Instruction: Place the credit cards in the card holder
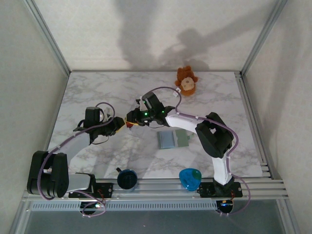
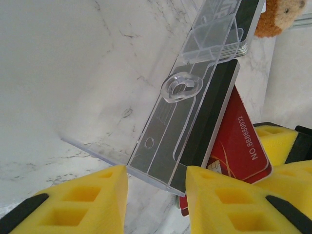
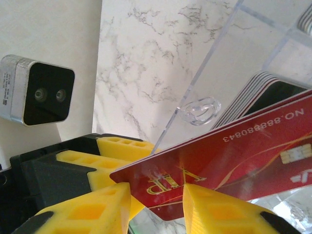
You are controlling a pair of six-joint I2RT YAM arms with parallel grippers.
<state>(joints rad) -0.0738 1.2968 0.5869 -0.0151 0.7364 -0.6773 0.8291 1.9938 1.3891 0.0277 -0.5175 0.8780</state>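
The left gripper [image 2: 156, 170] has blocky yellow foam fingers with square holes. They are closed on the lower edge of the clear card holder [image 2: 195, 83], a flat sheet of transparent plastic with a moulded oval ring, held tilted above the marble-veined counter [image 1: 97, 92].

The right gripper [image 3: 156, 187] has the same yellow foam fingers, with a gap between them. A rounded corner of the credit cards [image 3: 234, 146] dips into that gap. I cannot tell whether the pads are pinching it. The cards are thin, glossy red plastic with gold lettering, a white printed number and a metallic chip. They lean against the card holder just beyond the right gripper's tips and just right of the left gripper's right finger.

A flat object [image 1: 167, 140] lies on the counter, with a blue-grey panel beside a grey-green one. It is well apart from both grippers, off to the right gripper's right and nearer the arm bases.

The top view alone shows the flat object and the two grippers meeting tip to tip. The right wrist view shows the left arm's boxy silver-and-black wrist camera [image 3: 39, 95]. The left wrist view catches a furry brown plush toy [image 2: 282, 17] past the card holder's far end.
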